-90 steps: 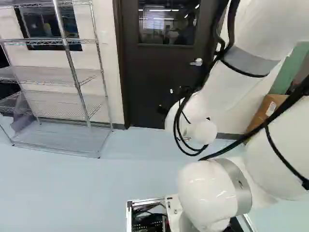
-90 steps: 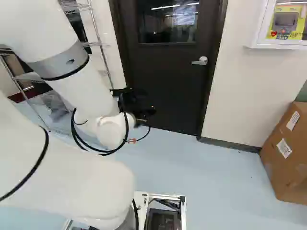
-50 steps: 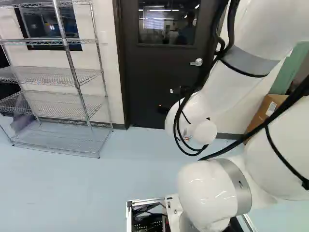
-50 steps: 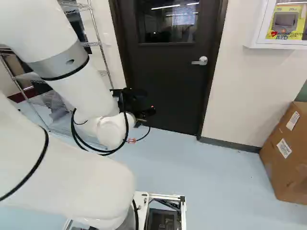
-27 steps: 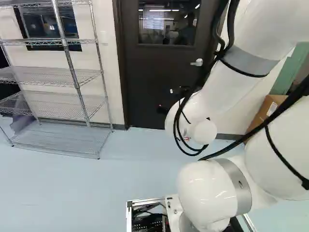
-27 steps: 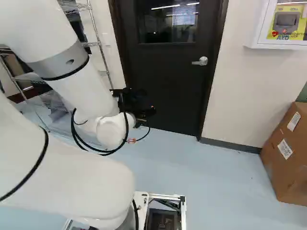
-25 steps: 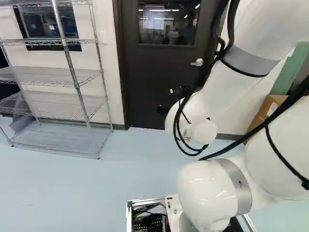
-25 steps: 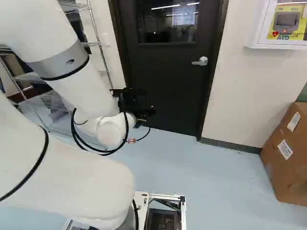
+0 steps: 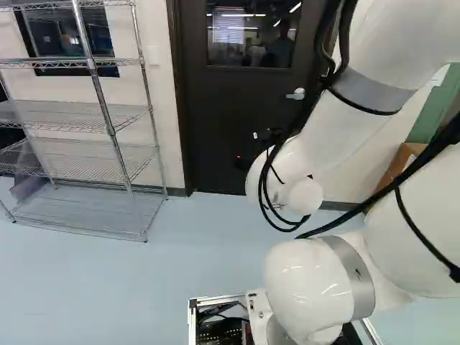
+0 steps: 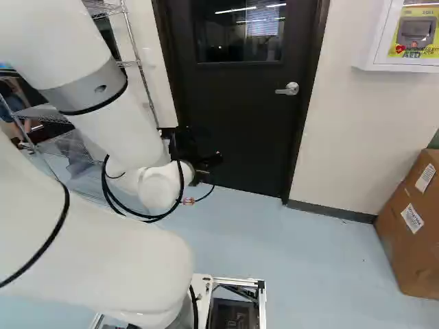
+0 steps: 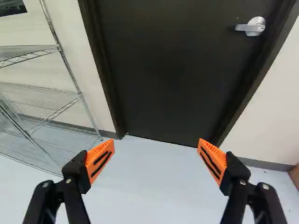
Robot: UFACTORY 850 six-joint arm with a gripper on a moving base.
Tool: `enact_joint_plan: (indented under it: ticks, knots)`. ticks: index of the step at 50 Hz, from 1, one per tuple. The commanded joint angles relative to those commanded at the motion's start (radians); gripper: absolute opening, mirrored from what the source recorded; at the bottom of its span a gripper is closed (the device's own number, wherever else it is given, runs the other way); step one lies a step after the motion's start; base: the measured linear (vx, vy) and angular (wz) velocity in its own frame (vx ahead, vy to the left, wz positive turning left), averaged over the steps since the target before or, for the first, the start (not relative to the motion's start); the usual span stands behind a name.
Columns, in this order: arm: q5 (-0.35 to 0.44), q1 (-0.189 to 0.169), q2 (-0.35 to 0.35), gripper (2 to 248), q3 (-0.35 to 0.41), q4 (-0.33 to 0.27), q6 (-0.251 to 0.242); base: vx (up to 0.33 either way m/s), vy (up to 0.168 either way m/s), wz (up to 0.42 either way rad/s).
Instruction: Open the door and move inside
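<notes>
With twelve o'clock straight ahead of the base, one pale blue floor (image 10: 309, 260) spreads widest. One dark door (image 10: 233, 130), the thing to be opened, stands at twelve o'clock, closed in its frame. One wire rack (image 9: 111, 129), showing five tiers in the left base view, stands at eleven o'clock beside the door. One cardboard box (image 10: 398, 253) is on the floor toward one o'clock, below one white wall cabinet (image 10: 378, 34). The door has one window (image 10: 240, 34) high up. One end effector (image 10: 209, 162) hangs toward twelve o'clock, open, its two orange-padded fingers wide apart, lower than the handle and well apart from it. That one silver lever handle (image 10: 291, 88) is at the door's three-o'clock side. Two white labels (image 10: 412, 218) are on the box.
</notes>
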Motion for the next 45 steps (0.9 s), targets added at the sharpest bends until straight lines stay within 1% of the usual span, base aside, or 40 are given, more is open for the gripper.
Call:
enact_joint_plan:
  ticks: [26,45]
  knots:
    - [0.000,0.000,0.000,247,0.000,0.000,0.000,0.121,0.043,-0.011]
    - [0.000,0.000,0.000,247,0.000,0.000,0.000,0.177,0.014,-0.195]
